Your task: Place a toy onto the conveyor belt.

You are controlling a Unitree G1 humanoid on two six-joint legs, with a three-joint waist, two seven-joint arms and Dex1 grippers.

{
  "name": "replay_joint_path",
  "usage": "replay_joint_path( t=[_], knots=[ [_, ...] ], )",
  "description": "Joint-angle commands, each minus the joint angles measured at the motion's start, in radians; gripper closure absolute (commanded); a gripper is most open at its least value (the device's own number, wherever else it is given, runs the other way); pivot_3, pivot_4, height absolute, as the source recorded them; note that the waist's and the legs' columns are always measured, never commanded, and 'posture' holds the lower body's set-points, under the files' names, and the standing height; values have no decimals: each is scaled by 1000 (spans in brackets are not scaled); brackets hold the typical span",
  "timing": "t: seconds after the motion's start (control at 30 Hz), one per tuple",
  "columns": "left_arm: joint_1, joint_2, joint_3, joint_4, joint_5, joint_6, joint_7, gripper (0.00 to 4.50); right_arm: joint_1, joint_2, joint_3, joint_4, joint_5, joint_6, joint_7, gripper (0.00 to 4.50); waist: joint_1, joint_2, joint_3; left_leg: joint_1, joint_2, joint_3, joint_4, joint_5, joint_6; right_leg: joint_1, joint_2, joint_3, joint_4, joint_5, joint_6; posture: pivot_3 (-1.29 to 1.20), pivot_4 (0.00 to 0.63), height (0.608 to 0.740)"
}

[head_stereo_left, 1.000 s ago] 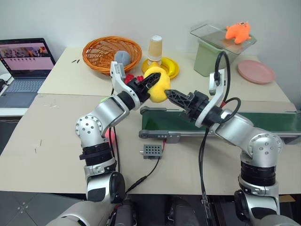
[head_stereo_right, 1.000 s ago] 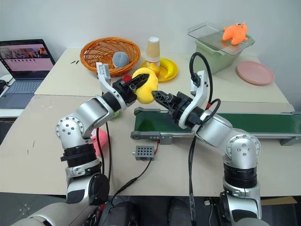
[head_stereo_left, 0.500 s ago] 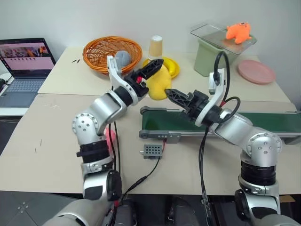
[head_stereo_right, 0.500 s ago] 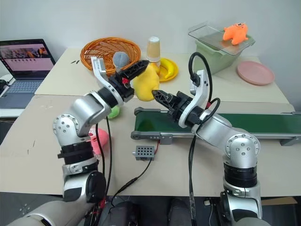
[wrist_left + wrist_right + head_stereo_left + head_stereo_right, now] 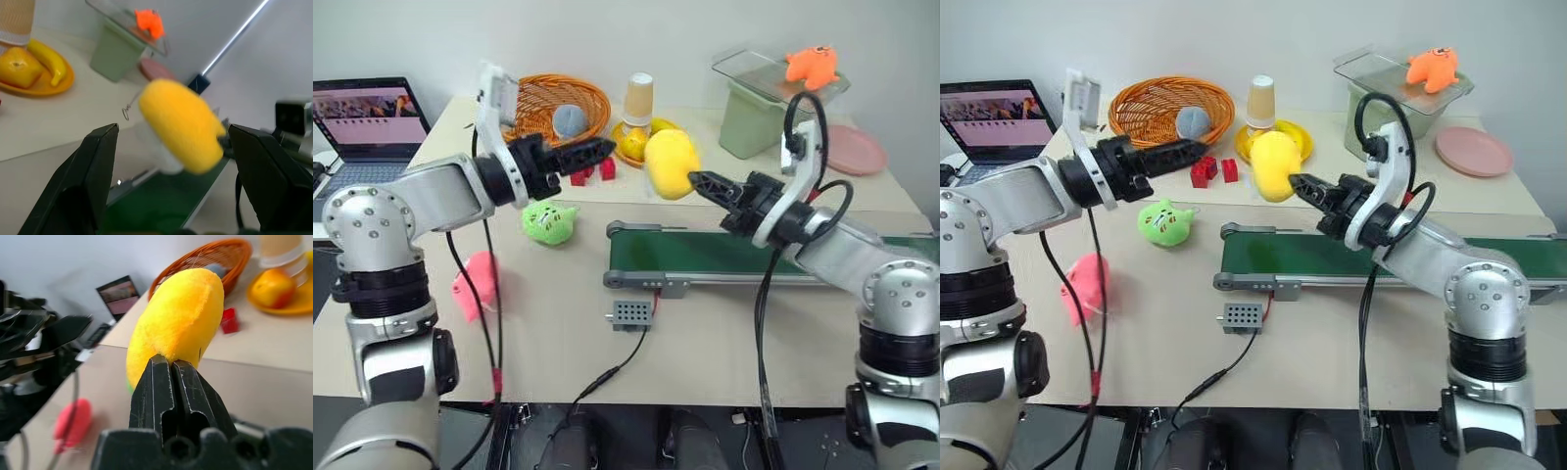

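Right gripper [image 5: 1295, 180]: jaws shut, pinching a fold at the edge of the yellow toy [image 5: 1273, 164]. Toy: plush, hangs in the air above the near end of the belt [image 5: 1351, 257], not touching it; judged light, soft, compressible, not fragile; the pile gives good friction, yet a pinch of fabric at one edge lets it swing, so a hold across the body would be surer. Left gripper [image 5: 600, 149]: jaws apart, empty, well to the toy's left over the surface [image 5: 431, 294]. Writing: none readable on toy, belt or cup [image 5: 637, 99]; laptop [image 5: 367, 127] screen text too small to read.
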Motion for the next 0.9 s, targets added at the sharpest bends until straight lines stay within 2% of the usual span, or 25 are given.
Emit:
replay_joint_path(
  t=[0.03,0.23,0.5,0.77,0.9],
  knots=[
    [-7,72,-72,-75,126,-32,-182,709,-22,-144,131,-144,-285,-35,210,4500,1,0,0,0,0,0,-1,0,0,-1,1,1,0,-1,0,0,150,734],
    [-39,43,-58,-21,204,-60,-249,709,-26,-151,132,-141,-413,-60,344,4500,1,0,0,-1,2,0,0,1,-2,-1,3,0,0,-1,1,0,150,734],
    [-146,2,-16,35,240,-46,-258,709,-17,-168,120,-156,-524,-50,477,4500,3,0,0,-2,2,-1,1,1,-2,-2,3,-1,-1,-2,2,0,150,734],
    [-376,-90,113,207,204,-20,-141,709,20,-220,102,-166,-623,-70,597,4500,3,-1,0,-3,2,-3,2,1,-2,-1,3,-1,-1,-2,2,0,150,734],
    [-452,-87,139,232,191,27,-137,709,43,-252,108,-156,-703,-114,649,4500,1,-1,1,-2,2,-2,1,1,-2,-1,3,-1,0,-1,1,0,150,734]
  ],
)
